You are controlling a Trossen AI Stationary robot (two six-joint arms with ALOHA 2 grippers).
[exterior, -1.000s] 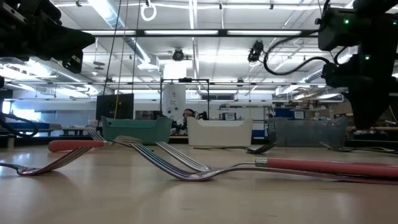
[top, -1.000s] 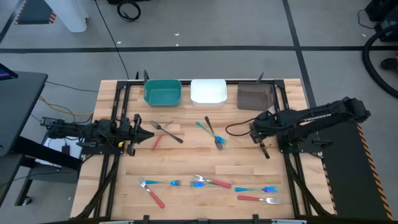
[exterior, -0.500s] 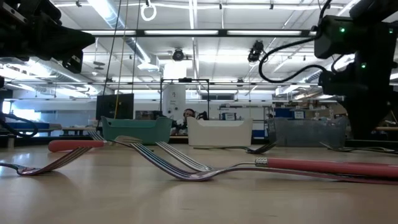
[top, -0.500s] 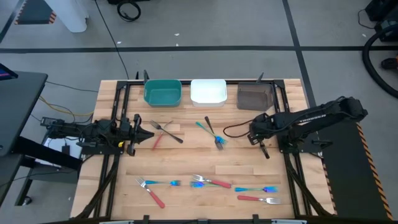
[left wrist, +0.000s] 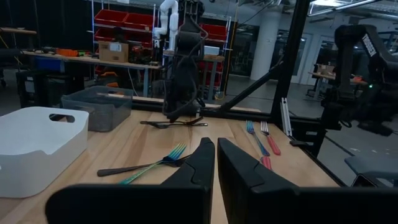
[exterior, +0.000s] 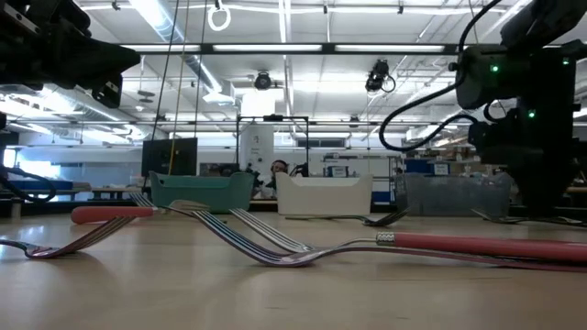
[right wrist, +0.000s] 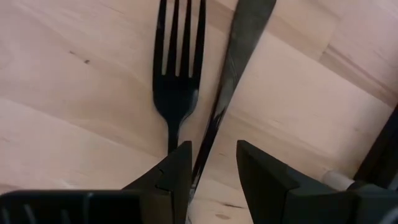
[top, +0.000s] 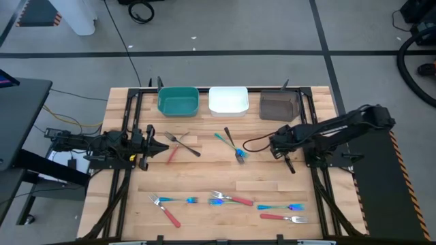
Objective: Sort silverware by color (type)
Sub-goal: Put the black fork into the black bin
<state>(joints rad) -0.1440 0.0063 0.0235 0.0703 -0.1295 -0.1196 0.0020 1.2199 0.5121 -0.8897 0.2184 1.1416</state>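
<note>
Two dark forks [right wrist: 177,81] lie side by side on the wood right under your right gripper [right wrist: 211,165] — its fingers stand parted above them, one handle running up between the tips, nothing gripped. Your left gripper [left wrist: 216,163] waits at the table's left edge, fingers nearly together and empty. The rest of the silverware [top: 228,199] lies scattered mid-table and along the near edge, none in the bins [top: 178,101].

dark fork [right wrist: 176,81]: handle end hidden behind right hand [right wrist: 211,171] | second dark utensil [right wrist: 239,50]: handle end cut off at edge
</note>
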